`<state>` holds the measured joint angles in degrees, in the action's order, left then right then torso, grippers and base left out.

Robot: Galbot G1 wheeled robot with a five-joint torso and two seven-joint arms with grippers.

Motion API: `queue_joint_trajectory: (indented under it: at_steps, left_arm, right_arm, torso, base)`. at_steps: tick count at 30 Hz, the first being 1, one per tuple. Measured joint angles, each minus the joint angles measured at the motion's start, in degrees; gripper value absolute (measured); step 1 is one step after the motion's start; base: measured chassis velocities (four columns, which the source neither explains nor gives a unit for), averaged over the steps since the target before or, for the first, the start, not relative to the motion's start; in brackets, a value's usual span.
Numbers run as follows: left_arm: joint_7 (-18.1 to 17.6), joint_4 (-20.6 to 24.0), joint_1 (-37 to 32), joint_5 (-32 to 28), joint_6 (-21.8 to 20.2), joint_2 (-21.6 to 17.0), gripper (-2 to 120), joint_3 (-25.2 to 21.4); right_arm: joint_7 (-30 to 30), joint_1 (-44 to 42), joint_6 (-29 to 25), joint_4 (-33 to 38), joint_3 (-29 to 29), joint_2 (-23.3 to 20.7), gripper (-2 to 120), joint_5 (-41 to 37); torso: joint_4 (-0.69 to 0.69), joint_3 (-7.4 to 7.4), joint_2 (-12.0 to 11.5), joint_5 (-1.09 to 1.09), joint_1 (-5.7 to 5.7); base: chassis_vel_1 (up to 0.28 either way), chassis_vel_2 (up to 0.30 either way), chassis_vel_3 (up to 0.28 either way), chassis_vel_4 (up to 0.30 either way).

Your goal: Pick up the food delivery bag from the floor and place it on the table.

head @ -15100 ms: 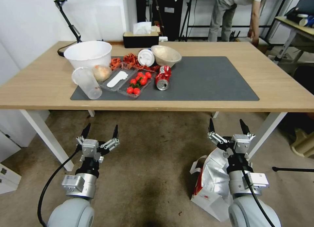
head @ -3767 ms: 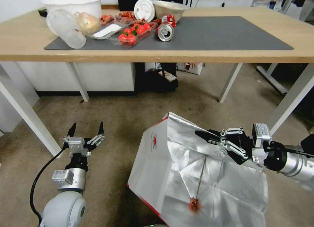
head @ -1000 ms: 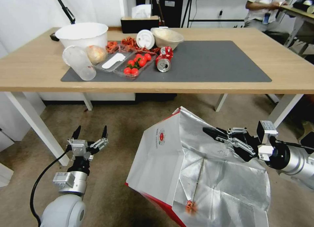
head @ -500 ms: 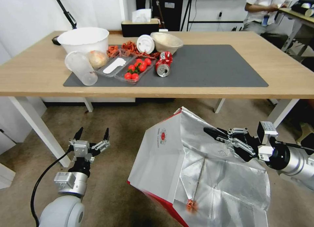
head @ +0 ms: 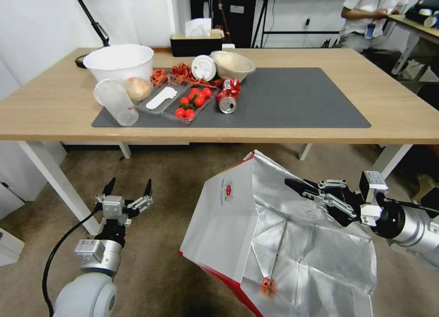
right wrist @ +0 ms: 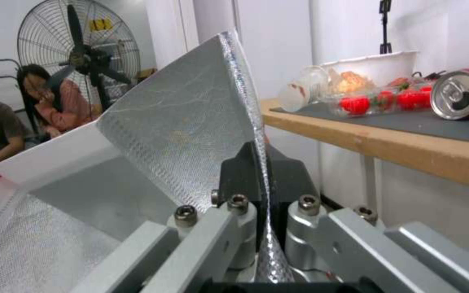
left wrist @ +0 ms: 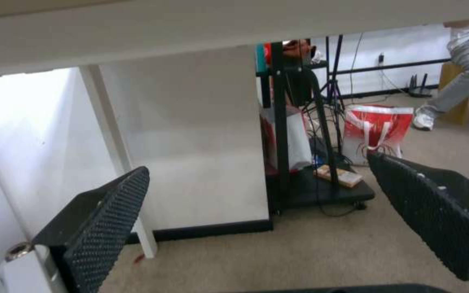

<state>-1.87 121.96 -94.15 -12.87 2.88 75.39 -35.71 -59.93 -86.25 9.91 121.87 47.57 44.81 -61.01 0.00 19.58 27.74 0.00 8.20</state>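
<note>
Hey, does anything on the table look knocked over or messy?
Yes. A crushed red can lies on its side on the grey mat, and a clear plastic cup is tipped over beside the white bowl.

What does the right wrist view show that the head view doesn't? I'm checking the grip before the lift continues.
Right wrist alone: the foil rim pinched between the right gripper's closed fingers. Head alone: the whole food delivery bag with its red logo, held below the table edge, and the left gripper open and idle low on the robot's left. Both: the bag's foil lining, table edge, soda can, tomatoes.
</note>
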Motion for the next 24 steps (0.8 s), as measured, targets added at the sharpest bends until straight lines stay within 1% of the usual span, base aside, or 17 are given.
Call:
queue_joint_trajectory:
  at_steps: [1, 2, 5, 24]
  left_arm:
    - [0.0, 0.23, -0.19, 0.04, -0.11, 0.0, 100, -0.11]
    - [0.0, 0.23, -0.19, 0.04, -0.11, 0.0, 100, -0.11]
    - [0.01, 0.46, -0.39, 0.18, -0.41, -0.09, 100, -0.23]
    - [-0.35, 0.63, -0.53, 0.59, -0.91, -0.26, 100, -0.35]
  right_arm:
    - [-0.16, -0.01, -0.05, -0.11, 0.0, 0.08, 0, 0.13]
    - [-0.16, -0.01, -0.05, -0.11, 0.0, 0.08, 0, 0.13]
    - [-0.33, -0.04, -0.15, -0.19, -0.01, 0.47, 0, 0.49]
    - [-0.71, -0.21, -0.49, -0.44, 0.05, 0.97, 0, 1.47]
  torso:
    - [0.0, 0.35, 0.57, 0.0, 0.2]
    - [0.0, 0.35, 0.57, 0.0, 0.2]
    - [0.0, 0.96, 1.51, 0.0, 0.55]
    - [0.0, 3.47, 5.63, 0.0, 2.16]
  base:
    - [0.0, 0.0, 0.0, 0.0]
    - [0.0, 0.0, 0.0, 0.0]
    - [0.0, 0.0, 0.0, 0.0]
    - [0.0, 0.0, 0.0, 0.0]
